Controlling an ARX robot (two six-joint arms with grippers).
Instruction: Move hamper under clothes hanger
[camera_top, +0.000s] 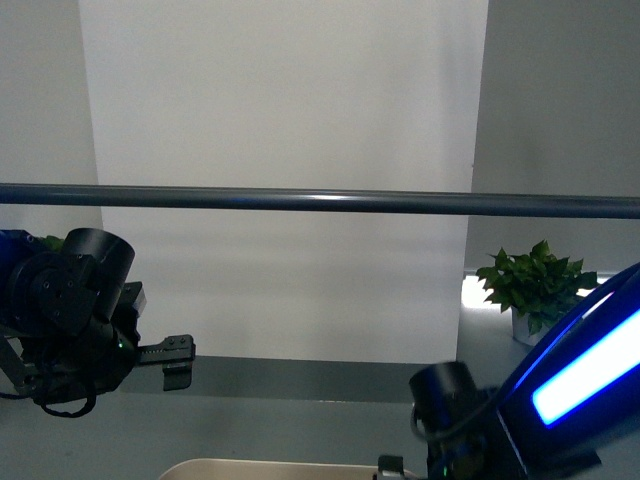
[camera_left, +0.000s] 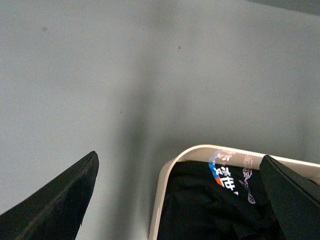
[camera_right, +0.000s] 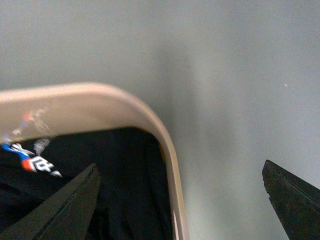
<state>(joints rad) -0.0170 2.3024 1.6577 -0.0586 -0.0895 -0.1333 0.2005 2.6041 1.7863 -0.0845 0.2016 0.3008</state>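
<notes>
The beige hamper's rim (camera_top: 265, 468) shows at the bottom of the front view, below the clothes hanger's dark grey horizontal bar (camera_top: 320, 200). In the left wrist view the hamper's rounded corner (camera_left: 165, 185) holds a black T-shirt (camera_left: 210, 210) with a blue and white print. My left gripper (camera_left: 180, 200) is open, its fingers straddling that corner above the rim. In the right wrist view the hamper's other corner (camera_right: 167, 150) lies between the fingers of my open right gripper (camera_right: 182, 200). The shirt (camera_right: 100, 175) shows inside.
A grey floor (camera_left: 100, 75) surrounds the hamper. A potted green plant (camera_top: 535, 285) stands at the right by the wall. A white wall panel (camera_top: 280, 100) fills the background. My left arm (camera_top: 70, 310) and right arm (camera_top: 560, 400) flank the hamper.
</notes>
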